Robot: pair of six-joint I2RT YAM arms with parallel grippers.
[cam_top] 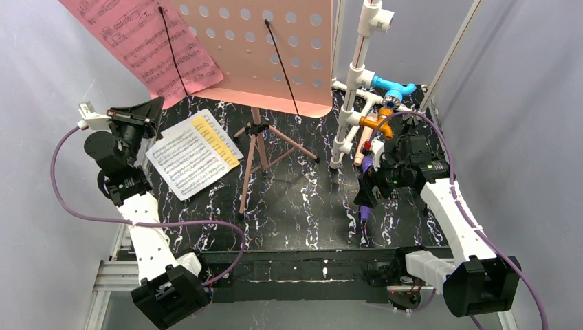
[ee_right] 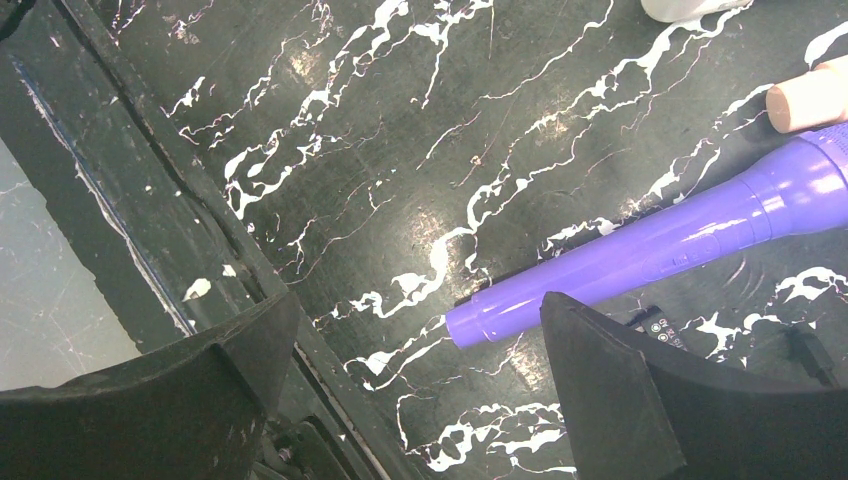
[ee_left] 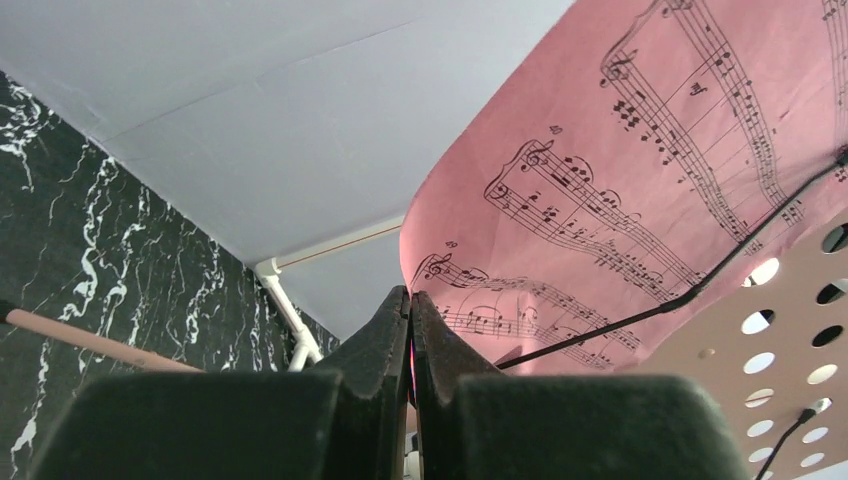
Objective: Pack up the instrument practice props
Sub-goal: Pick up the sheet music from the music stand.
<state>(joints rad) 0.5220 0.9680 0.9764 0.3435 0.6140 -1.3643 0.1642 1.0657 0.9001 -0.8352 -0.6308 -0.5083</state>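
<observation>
The pink perforated sheet-music holder stands on its tripod legs at the back of the table. A pink music page lies on its left half under a black wire arm. My left gripper is raised at that page's lower left corner. In the left wrist view it is shut, with a pink sliver of the page between its fingers. White and yellow music pages lie on the table. My right gripper hangs open over the butt end of the purple microphone, not touching it. The beige microphone lies just beyond.
A white pipe frame with blue and orange fittings stands right of the holder, close to my right arm. The black marbled table has a dark rail along its near edge. Grey walls close in both sides.
</observation>
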